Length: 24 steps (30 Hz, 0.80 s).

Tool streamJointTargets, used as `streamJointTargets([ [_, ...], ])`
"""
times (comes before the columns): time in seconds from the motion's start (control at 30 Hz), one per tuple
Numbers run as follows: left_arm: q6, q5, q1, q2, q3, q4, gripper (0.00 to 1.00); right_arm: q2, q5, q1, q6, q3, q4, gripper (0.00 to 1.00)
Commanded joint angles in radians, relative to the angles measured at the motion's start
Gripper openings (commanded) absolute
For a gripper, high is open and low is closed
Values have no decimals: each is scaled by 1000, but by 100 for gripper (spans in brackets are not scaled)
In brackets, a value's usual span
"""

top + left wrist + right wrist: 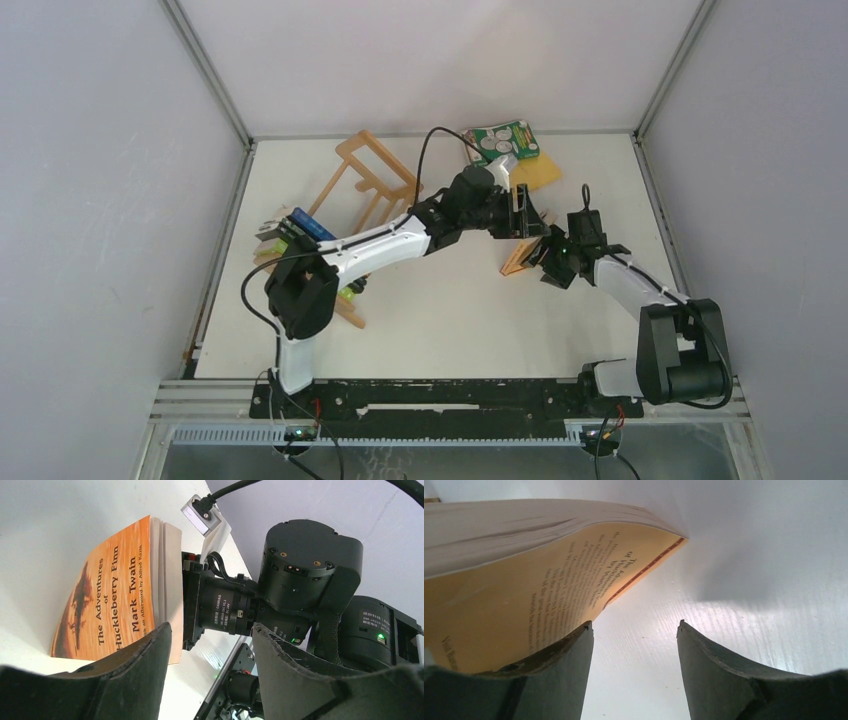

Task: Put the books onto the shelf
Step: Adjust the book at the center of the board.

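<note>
1. We see the orange paperback "The Adventures of Huckleberry Finn" (pixel 115 595) standing tilted on the white surface (pixel 450 320), near its middle and towards the right edge.
2. The left gripper (pixel 211 627) is released, its jaws spread and nothing between them; the orange paperback lies just beyond one finger.
3. The right gripper (pixel 634 625) is likewise released, with bare surface between its jaws. The paperback's back cover leans over one finger (pixel 559 660).
4. The light-wood slatted shelf (pixel 365 170) sits askew by the left edge, with a blue book (pixel 312 226) in it.
5. At the far edge, we find a green book with white circles (pixel 503 140) lying on a plain yellow-orange book (pixel 540 172).
</note>
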Motion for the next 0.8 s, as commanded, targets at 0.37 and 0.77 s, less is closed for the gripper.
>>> streamJointTargets([
  [0.37, 6, 66, -41, -46, -111, -124, 65, -102, 40, -23, 91, -71, 59, 69],
  [0.77, 43, 38, -23, -65, -52, -168, 67, -92, 32, -4, 144, -78, 95, 68],
])
